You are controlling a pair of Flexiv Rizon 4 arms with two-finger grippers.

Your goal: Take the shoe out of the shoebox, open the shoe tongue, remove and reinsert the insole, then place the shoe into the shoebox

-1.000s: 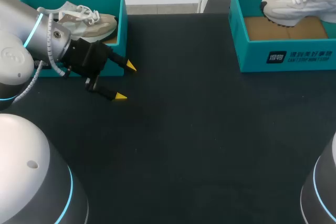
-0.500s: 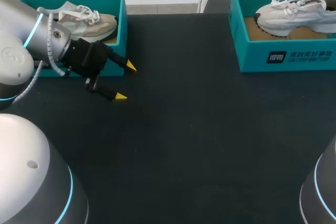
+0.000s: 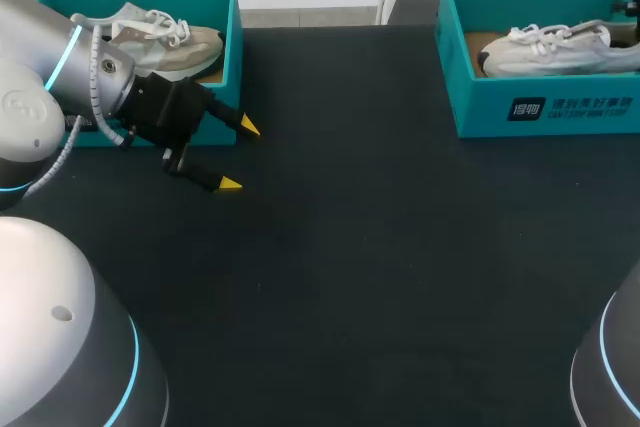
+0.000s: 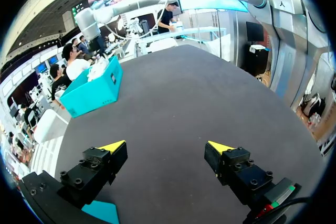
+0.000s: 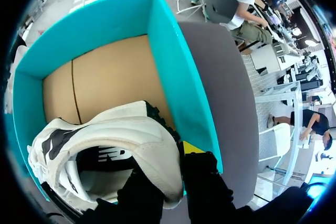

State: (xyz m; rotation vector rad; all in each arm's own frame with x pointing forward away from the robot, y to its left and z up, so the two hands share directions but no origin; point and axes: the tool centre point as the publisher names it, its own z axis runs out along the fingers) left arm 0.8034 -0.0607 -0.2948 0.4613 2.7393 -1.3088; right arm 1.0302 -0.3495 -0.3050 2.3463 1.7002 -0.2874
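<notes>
— While the right arm is parked over that far box, what is its pincer (image 5: 169, 167) actually doing, anyone?

— It's clenched on the white lace-up sneaker (image 3: 552, 45). From the wrist camera you can see the heel wall pinched between the two black fingers, with one yellow tip peeking out against the outside of the heel. The sneaker sits low inside the teal cardboard shoebox (image 3: 545, 112) at the far right corner of the black counter (image 3: 380, 247). Its toe points toward the middle, over the brown cardboard floor. Honestly can't tell if the sole is resting on it. From above, only a dark sliver of that arm shows at the box's far right corner.

— And the left one?

— The left pincer (image 3: 240, 157) is spread wide with nothing in it. It hangs over bare counter just beside a second teal shoebox (image 3: 232, 47), which holds a beige-and-grey sneaker (image 3: 170, 42). That arm comes in from the left, and its fingers point out across the counter toward the right.
</notes>
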